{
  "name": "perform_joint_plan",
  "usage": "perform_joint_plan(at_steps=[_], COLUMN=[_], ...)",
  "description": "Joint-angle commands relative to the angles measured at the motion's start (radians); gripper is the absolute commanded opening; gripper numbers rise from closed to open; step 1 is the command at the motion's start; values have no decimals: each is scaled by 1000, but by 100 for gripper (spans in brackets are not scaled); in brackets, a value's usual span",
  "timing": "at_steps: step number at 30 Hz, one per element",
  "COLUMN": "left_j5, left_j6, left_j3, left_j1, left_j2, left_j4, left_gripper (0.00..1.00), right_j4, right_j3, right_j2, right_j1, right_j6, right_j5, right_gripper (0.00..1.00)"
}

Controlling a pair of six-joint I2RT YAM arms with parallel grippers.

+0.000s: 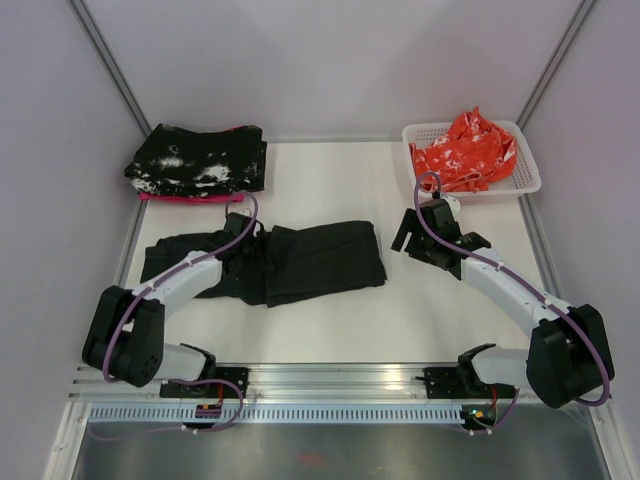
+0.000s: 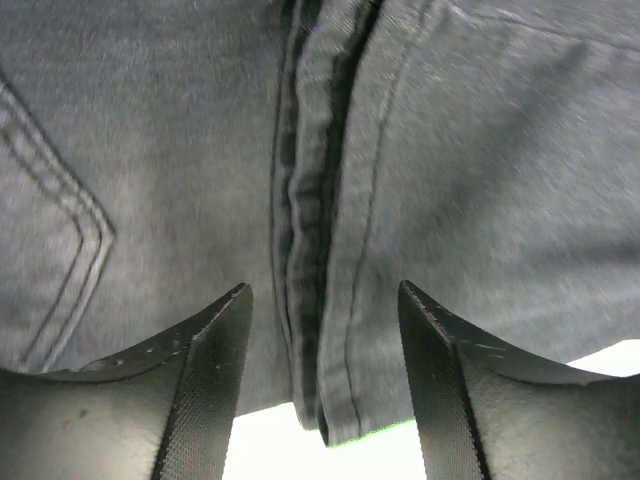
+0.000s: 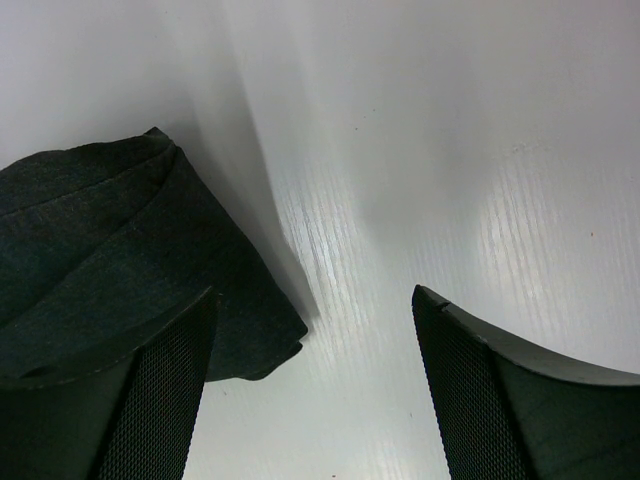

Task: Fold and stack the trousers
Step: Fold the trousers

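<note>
The black trousers (image 1: 300,262) lay across the middle of the desk (image 1: 400,320), folded into a rumpled band running left to right, with the wider, flatter part on the right and a thinner end trailing off to the left. The left hand (image 1: 243,228) hung over that band, near its middle. In its wrist view the fingers (image 2: 200,390) stood well apart, and a thick stitched seam (image 2: 310,200) ran down between them without either finger pressing on it (the cloth looked grey there, close up). A curved line of pocket stitching (image 2: 70,210) showed to the left of the seam, and a sliver of pale desk showed just below the cloth's edge. The right hand (image 1: 408,238) sat just beside the right end of the trousers, apart from them. Its fingers (image 3: 480,400) were spread wide over bare desk, holding nothing, and one folded corner of the trousers lay in front of its left finger. At the far left corner of the desk sat a folded stack topped by a speckled black cloth (image 1: 195,160), with a pink layer (image 1: 180,197) showing under it. At the far right a white basket (image 1: 528,170) held a crumpled orange-red cloth (image 1: 465,150).
</note>
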Motion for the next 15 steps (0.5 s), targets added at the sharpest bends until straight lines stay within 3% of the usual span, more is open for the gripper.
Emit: perform_joint_plan(at_steps=[1,4,8,13,14,15], left_j5=[5,22,25,-12,-24,-29], left_j6=[50,52,46,47,59,66], left_j3=[41,55,47,55,58,63], left_j1=[9,12,12,12,14,14], left_j2=[79,122,121,46,35,14], left_j4=[60,70,86,57,51,38], left_gripper=[65,57,30,13,5,2], right_j4=[9,4,3,7,9,9], right_j3=[6,5,6,8,6,6], right_j2=[3,2,2,22,26,28], right_j1=[1,3,1,1,1,1], right_j6=[5,5,5,5,7,7], right_j5=[0,3,8,0,-3,-6], right_gripper=[85,85,85,85,85,85])
